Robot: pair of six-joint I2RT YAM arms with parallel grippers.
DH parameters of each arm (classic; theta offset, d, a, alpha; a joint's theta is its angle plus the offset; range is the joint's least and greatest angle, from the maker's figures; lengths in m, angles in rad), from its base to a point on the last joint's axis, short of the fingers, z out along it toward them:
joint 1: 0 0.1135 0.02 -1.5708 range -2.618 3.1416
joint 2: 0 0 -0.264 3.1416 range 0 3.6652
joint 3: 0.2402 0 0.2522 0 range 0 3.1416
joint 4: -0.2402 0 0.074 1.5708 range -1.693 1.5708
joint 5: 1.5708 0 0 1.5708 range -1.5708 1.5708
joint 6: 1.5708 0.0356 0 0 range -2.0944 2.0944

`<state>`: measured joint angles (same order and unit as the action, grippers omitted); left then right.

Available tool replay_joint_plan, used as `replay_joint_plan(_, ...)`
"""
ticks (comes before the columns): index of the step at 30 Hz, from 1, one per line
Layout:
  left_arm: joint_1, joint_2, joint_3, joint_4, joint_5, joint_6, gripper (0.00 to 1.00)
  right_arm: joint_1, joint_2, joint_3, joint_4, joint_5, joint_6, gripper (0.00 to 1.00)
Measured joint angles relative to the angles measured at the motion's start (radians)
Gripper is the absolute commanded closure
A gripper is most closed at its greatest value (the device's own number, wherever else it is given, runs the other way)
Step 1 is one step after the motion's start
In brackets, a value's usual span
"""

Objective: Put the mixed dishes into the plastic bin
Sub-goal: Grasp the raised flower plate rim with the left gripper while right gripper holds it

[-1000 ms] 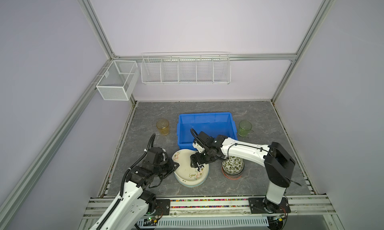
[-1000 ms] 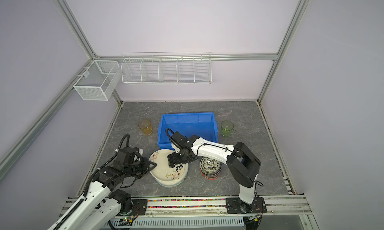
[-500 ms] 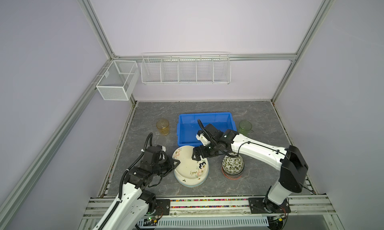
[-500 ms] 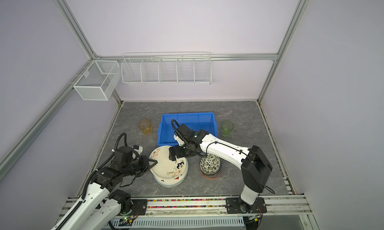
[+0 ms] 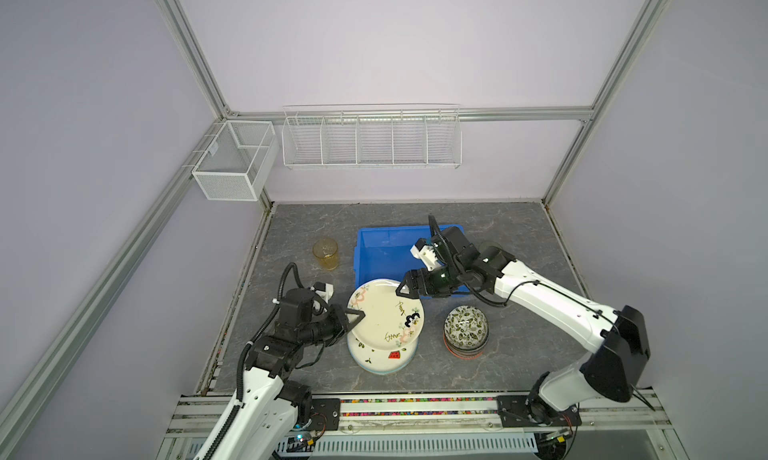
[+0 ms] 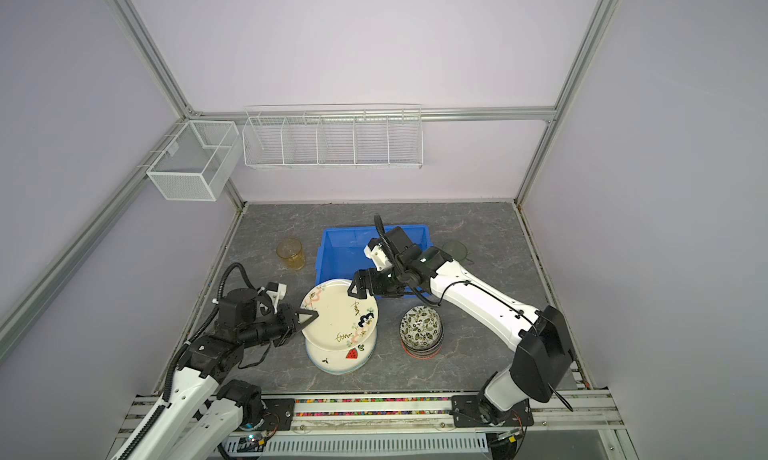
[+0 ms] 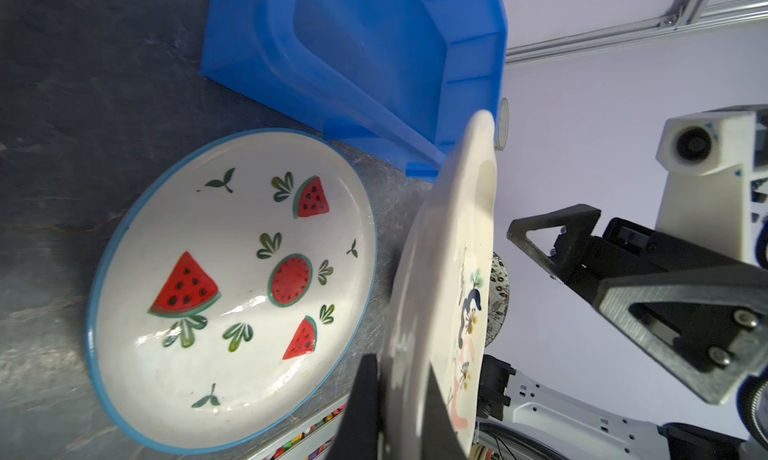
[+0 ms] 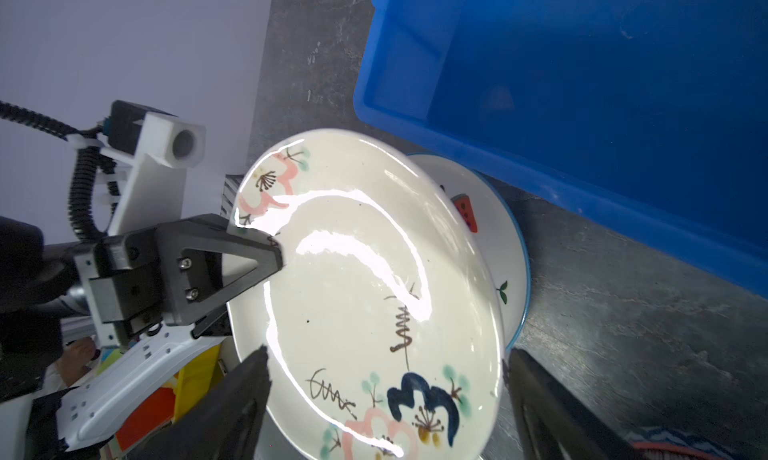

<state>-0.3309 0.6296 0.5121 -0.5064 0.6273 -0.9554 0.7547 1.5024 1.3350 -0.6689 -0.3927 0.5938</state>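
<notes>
Two arms meet over one dish: in both top views the cream plate point(image 5: 384, 312) sits at lower centre of the frame, held tilted above the watermelon plate point(image 5: 380, 356), which lies flat beneath it. The left gripper point(image 5: 358, 315) is clamped on the cream plate's left rim; the left wrist view shows a finger on either face. The right gripper point(image 5: 404, 291) hangs at the upper right rim with its jaws spread wide, and whether they touch the plate I cannot tell. Just above the plates in the frame lies the blue bin point(image 5: 382, 250), its near edge close to the cream plate's rim. The right arm point(image 5: 540, 300) crosses over the bin's near right corner and stands in the way at that end. Right of the plates, apart from them, is a stack of patterned bowls point(image 5: 465, 327). An amber cup point(image 5: 325, 252) stands left of the bin and a green cup point(image 6: 455, 249) right of it, close behind the arm. The table point(image 5: 519, 238) is grey and veined like stone, shut in by pale lilac panels in aluminium framing. White wire baskets point(image 5: 372, 140) hang on the back wall and a mesh box point(image 5: 232, 165) on the left wall, both well above the dishes. The widest open stretch of table lies at the right of the frame, while the left arm point(image 5: 266, 354) works hard against the left edge — the rail point(image 5: 415, 408) along the bottom carries both bases.
</notes>
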Motion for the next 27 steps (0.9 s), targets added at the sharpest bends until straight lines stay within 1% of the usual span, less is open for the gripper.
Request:
replay_joint_plan(6, 0.0, 0.036, 0.0, 0.085, 0.057, -0.005, 1.0, -0.103, -0.102, -0.012, -0.039, -0.048, -0.023, 0.04)
replay_joint_plan(13, 0.0, 0.106, 0.0, 0.277, 0.129, -0.065, 1.0, -0.192, -0.148, -0.089, -0.041, -0.147, -0.026, 0.0)
replay_joint_plan(18, 0.0, 0.16, 0.008, 0.364, 0.167, -0.073, 1.0, -0.209, -0.15, -0.109, -0.037, -0.211, -0.026, 0.04)
replay_joint_plan(21, 0.0, 0.193, 0.012, 0.395, 0.18, -0.077, 1.0, -0.21, -0.154, -0.113, -0.024, -0.244, -0.023, 0.08)
replay_joint_plan(23, -0.001, 0.207, 0.014, 0.412, 0.184, -0.077, 1.0, -0.21, -0.16, -0.121, -0.002, -0.268, -0.014, 0.11)
replay_joint_plan(27, -0.017, 0.24, 0.023, 0.457, 0.185, -0.077, 1.0, -0.213, -0.176, -0.155, 0.064, -0.314, 0.023, 0.22)
